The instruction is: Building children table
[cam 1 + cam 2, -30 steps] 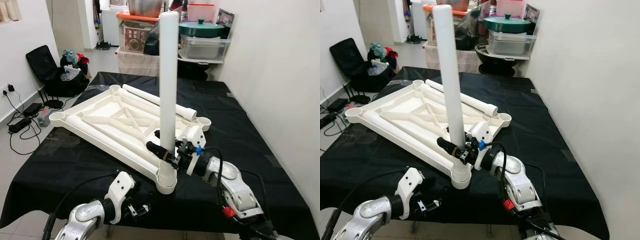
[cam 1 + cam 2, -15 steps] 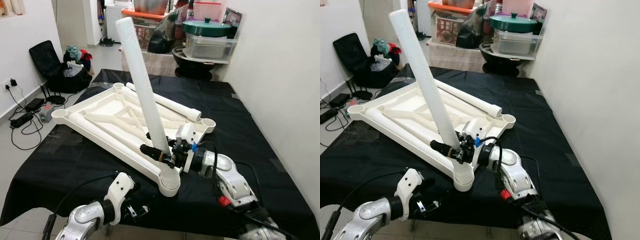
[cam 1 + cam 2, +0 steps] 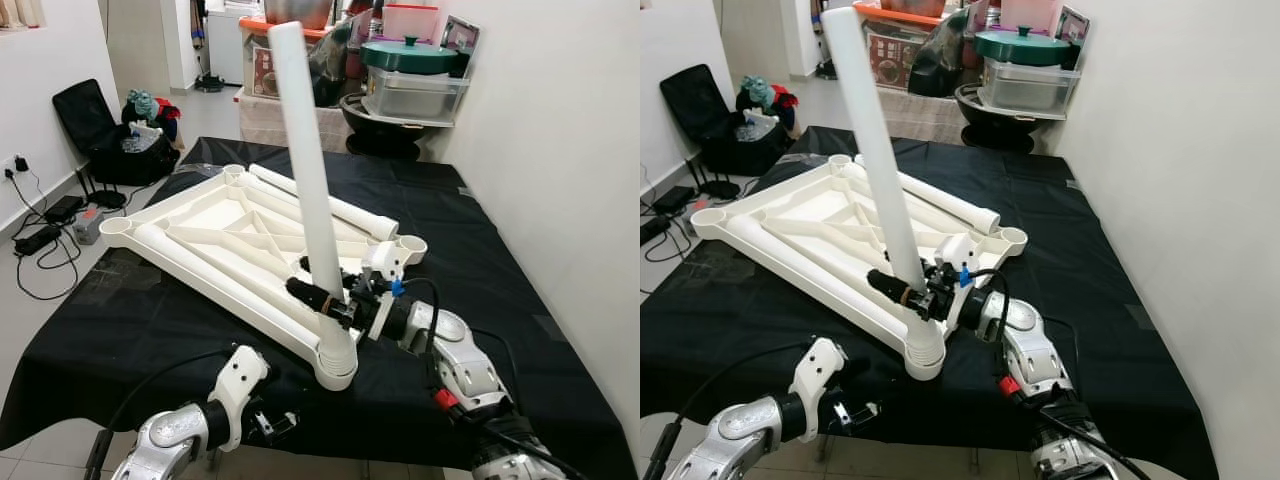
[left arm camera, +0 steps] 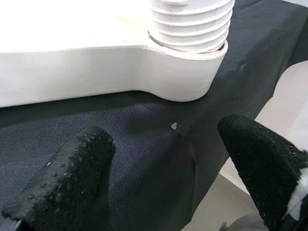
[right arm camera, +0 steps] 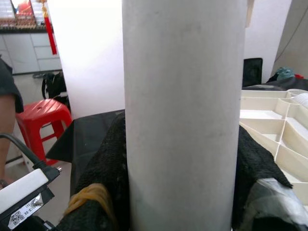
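The white children's table top (image 3: 200,225) lies upside down on a black-covered table (image 3: 480,250). A long white leg (image 3: 310,180) stands in the near corner socket (image 3: 335,365), leaning slightly to the left. My right gripper (image 3: 318,300) is shut on the leg just above the socket; in the right wrist view its black fingers (image 5: 108,159) press both sides of the leg (image 5: 183,96). My left gripper (image 4: 163,168) hangs open at the table's front edge, just below the socket (image 4: 187,77) and the leg's threaded end (image 4: 192,24). A second leg (image 3: 330,205) lies along the top's far side.
A white wall (image 3: 560,150) runs close along the right. Behind the table stand shelves with pots and plastic boxes (image 3: 410,75). On the floor to the left are a black bag (image 3: 100,140) and cables (image 3: 40,250). A red stool (image 5: 38,113) stands near the front.
The leg stood upright, swung far to the left half a second ago, and now stands nearer upright again in the right gripper. The camera has shifted a little. The left arm stayed put.
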`<state>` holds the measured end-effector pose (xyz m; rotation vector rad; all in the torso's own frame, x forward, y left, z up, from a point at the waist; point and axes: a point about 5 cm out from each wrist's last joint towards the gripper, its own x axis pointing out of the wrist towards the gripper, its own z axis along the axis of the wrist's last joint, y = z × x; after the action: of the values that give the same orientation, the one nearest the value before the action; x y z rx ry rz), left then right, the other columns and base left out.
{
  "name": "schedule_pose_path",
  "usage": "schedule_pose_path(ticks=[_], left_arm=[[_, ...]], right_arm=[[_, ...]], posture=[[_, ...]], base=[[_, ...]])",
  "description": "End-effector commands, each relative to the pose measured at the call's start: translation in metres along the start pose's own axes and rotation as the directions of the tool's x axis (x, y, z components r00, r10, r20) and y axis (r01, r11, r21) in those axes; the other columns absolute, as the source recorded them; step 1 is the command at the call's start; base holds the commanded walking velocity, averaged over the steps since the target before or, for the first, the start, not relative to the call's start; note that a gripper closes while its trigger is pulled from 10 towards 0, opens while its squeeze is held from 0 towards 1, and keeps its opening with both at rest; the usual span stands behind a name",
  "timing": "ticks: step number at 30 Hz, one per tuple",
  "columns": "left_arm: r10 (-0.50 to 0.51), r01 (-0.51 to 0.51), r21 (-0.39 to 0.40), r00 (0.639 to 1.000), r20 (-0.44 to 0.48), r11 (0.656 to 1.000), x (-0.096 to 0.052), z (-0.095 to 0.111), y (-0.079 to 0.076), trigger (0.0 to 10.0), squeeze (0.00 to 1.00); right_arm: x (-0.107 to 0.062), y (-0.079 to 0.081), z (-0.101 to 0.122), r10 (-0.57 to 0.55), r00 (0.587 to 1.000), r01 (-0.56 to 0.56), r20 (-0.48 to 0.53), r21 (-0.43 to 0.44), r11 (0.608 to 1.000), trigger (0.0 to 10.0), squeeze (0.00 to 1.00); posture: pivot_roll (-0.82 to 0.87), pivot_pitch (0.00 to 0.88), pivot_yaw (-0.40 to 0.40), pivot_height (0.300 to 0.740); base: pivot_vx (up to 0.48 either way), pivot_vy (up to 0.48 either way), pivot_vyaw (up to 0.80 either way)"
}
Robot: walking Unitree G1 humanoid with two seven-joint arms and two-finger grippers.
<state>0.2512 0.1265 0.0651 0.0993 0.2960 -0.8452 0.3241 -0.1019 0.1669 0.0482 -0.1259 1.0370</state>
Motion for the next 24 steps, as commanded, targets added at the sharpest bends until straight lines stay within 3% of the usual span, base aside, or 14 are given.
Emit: schedule_pose_path(ticks=[1,14,20,22,23,24], left_arm=[[-0.009,0.009,-0.024,1.0,-0.014,1.0,0.001,-0.004,-0.002,10.0,0.0],[-0.002,0.002,-0.022,1.0,-0.016,1.0,0.002,-0.003,-0.001,10.0,0.0],[0.004,-0.005,-0.027,1.0,-0.015,1.0,0.003,-0.003,-0.001,10.0,0.0],[0.011,-0.011,-0.03,1.0,-0.015,0.999,0.003,-0.004,-0.001,10.0,0.0],[0.011,-0.011,-0.03,1.0,-0.015,0.999,0.003,-0.004,-0.001,10.0,0.0],[0.016,-0.016,-0.033,1.0,-0.014,0.999,0.003,-0.003,0.0,10.0,0.0]], right_arm=[[-0.012,-0.003,-0.021,-0.075,0.995,0.079,-0.06,0.055,0.995,0.0,0.0],[-0.021,0.007,-0.043,-0.181,0.976,0.187,-0.122,0.043,0.981,0.0,0.0],[-0.021,0.006,-0.051,-0.295,0.934,0.3,-0.201,-0.006,0.954,0.0,0.0],[-0.021,0.0,-0.052,-0.396,0.892,0.404,-0.22,-0.007,0.915,0.0,0.0],[-0.021,0.0,-0.052,-0.396,0.892,0.404,-0.22,-0.007,0.915,0.0,0.0],[-0.023,-0.005,-0.053,-0.49,0.839,0.505,-0.238,0.001,0.863,0.0,0.0]], posture=[[0.1,0.0,-0.114,0.74],[0.09,0.0,-0.103,0.74],[0.08,0.0,-0.105,0.74],[0.07,0.0,-0.106,0.74],[0.07,0.0,-0.106,0.74],[0.07,0.0,-0.106,0.74]], base=[[0.0,0.0,0.0],[0.0,0.0,0.0],[0.0,0.0,0.0],[0.0,0.0,0.0],[0.0,0.0,0.0],[0.0,0.0,0.0]])
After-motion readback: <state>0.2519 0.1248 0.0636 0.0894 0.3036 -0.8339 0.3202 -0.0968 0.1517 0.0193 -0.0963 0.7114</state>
